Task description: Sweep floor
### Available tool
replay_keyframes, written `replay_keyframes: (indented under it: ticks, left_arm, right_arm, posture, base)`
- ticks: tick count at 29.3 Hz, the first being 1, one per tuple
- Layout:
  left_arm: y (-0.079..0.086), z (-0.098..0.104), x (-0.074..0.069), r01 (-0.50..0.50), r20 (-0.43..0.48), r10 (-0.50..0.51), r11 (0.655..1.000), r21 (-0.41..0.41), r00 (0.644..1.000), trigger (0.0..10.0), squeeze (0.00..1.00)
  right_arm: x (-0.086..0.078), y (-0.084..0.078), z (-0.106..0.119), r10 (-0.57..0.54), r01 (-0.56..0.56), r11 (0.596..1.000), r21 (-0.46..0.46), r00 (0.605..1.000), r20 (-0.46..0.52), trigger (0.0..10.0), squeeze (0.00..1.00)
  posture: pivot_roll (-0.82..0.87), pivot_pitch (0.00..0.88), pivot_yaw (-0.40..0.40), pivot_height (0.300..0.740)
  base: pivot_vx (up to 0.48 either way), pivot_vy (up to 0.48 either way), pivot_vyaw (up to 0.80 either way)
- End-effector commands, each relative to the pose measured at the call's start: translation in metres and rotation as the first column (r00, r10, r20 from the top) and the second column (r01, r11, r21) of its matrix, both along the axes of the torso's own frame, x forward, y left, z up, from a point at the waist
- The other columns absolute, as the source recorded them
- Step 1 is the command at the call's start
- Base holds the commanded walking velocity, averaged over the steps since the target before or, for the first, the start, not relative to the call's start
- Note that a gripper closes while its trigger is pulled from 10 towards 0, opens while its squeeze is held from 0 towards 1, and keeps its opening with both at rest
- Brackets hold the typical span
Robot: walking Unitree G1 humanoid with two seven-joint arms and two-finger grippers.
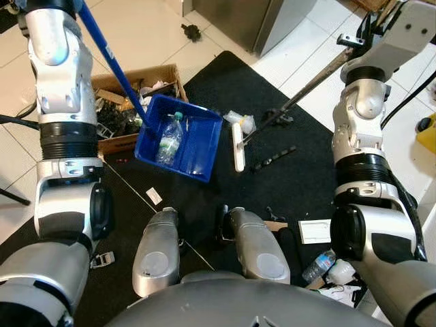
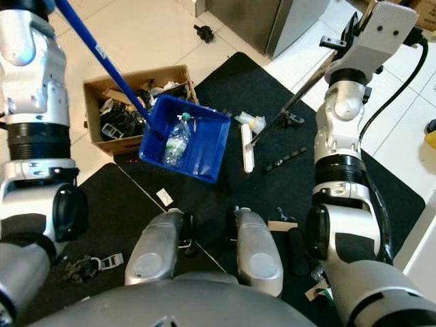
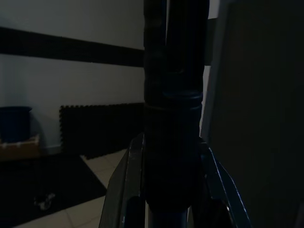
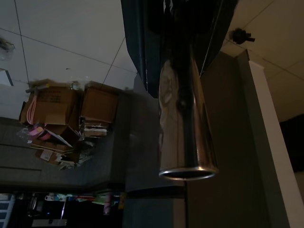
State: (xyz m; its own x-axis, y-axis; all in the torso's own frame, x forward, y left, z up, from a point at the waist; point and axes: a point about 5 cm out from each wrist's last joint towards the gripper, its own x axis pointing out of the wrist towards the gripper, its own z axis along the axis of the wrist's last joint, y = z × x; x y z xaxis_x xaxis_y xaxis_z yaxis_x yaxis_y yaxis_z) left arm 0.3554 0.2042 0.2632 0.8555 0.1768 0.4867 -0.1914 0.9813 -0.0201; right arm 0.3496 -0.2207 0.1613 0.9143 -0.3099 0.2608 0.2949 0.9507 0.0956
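Note:
A blue dustpan (image 1: 184,139) is held tilted above the black mat (image 1: 293,184), with a clear plastic bottle (image 1: 170,138) lying in it. Its long blue handle (image 1: 109,58) runs up to my left arm. In the left wrist view my left gripper (image 3: 173,71) is shut on that dark handle. A broom with a white head (image 1: 238,146) is held above the mat just right of the dustpan. Its metal pole (image 4: 183,128) leads up to my right gripper (image 4: 178,28), which is shut on it. Crumpled plastic (image 1: 242,121) lies beside the broom head.
A cardboard box (image 1: 129,102) full of junk sits behind the dustpan. A black strip (image 1: 272,159), paper scraps (image 1: 154,196), a white sheet (image 1: 314,231) and a bottle (image 1: 317,266) lie around my legs. A grey cabinet (image 1: 245,20) stands beyond on the white tiles.

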Motion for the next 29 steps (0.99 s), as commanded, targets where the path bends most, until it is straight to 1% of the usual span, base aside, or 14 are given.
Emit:
replay_keyframes:
  ticks: [1,12,29]
  left_arm:
    - [-0.0067,0.0072,-0.0033,0.008,0.043,-0.010,0.999,0.033,0.999,10.0,0.00]
    - [-0.0078,0.0111,-0.0042,0.012,0.051,-0.014,0.999,0.045,0.999,10.0,0.00]
    - [-0.0084,0.0095,-0.0047,0.007,0.047,-0.009,0.998,0.056,0.999,10.0,0.00]
  right_arm:
    - [-0.0015,-0.0019,0.0071,-0.024,0.024,1.000,0.007,0.998,0.049,10.0,0.00]
    - [-0.0017,-0.0011,0.0053,-0.029,0.029,1.000,0.011,0.999,0.046,10.0,0.00]
    - [-0.0025,-0.0017,0.0020,-0.032,0.032,0.999,0.011,0.999,0.032,10.0,0.00]
  posture:
    - [0.16,0.000,-0.033,0.740]
    - [0.15,0.000,-0.030,0.740]
    - [0.15,0.000,-0.029,0.740]
  base:
    - [0.480,0.000,0.00]
    - [0.480,0.000,0.00]
    - [0.480,0.000,0.00]
